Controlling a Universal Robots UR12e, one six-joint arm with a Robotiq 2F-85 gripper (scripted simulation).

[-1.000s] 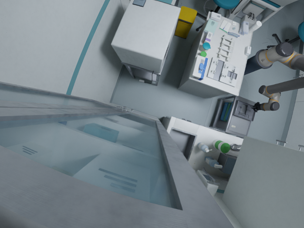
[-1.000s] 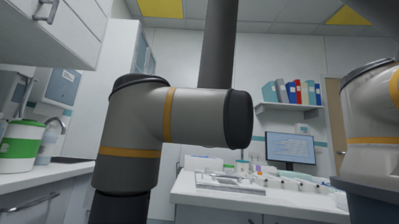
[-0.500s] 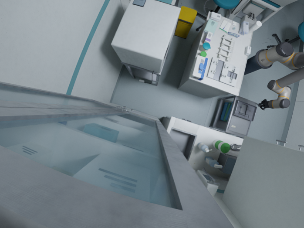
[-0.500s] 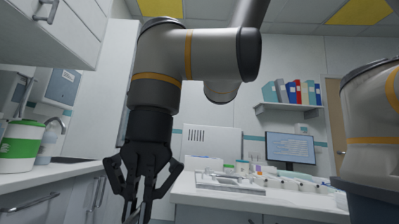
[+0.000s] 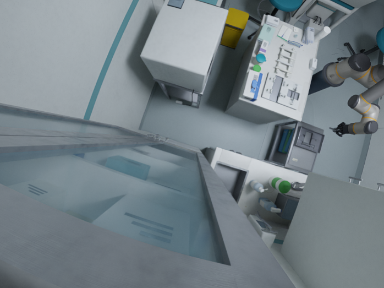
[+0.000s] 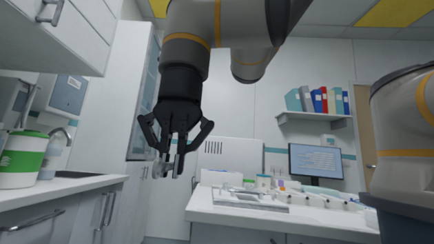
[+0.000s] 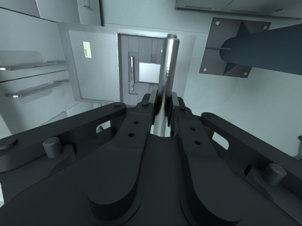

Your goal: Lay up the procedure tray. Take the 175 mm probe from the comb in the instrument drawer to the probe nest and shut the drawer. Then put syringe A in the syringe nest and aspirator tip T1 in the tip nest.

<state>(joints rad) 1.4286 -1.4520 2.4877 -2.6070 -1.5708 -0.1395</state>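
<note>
The steel probe (image 7: 166,80) sits clamped in my closed gripper (image 7: 162,102), high above the open instrument drawer (image 7: 141,67) that lies straight below. Seen from the second side camera, the gripper (image 6: 171,169) hangs in the air left of the work table with the probe (image 6: 161,168) crosswise in its fingers. The procedure tray (image 6: 246,200) lies on that table, well to the right and lower. From overhead, the gripper (image 5: 338,130) is off the table's near corner, beside the drawer unit (image 5: 301,145), and the tray (image 5: 281,91) lies on the table top.
A green-banded canister (image 6: 20,158) stands on the counter at left by the sink tap. Wall cabinets (image 6: 51,31) hang above it. The robot's pedestal (image 7: 249,50) stands right of the drawer. A monitor (image 6: 315,160) and shelf of binders (image 6: 317,100) sit behind the table.
</note>
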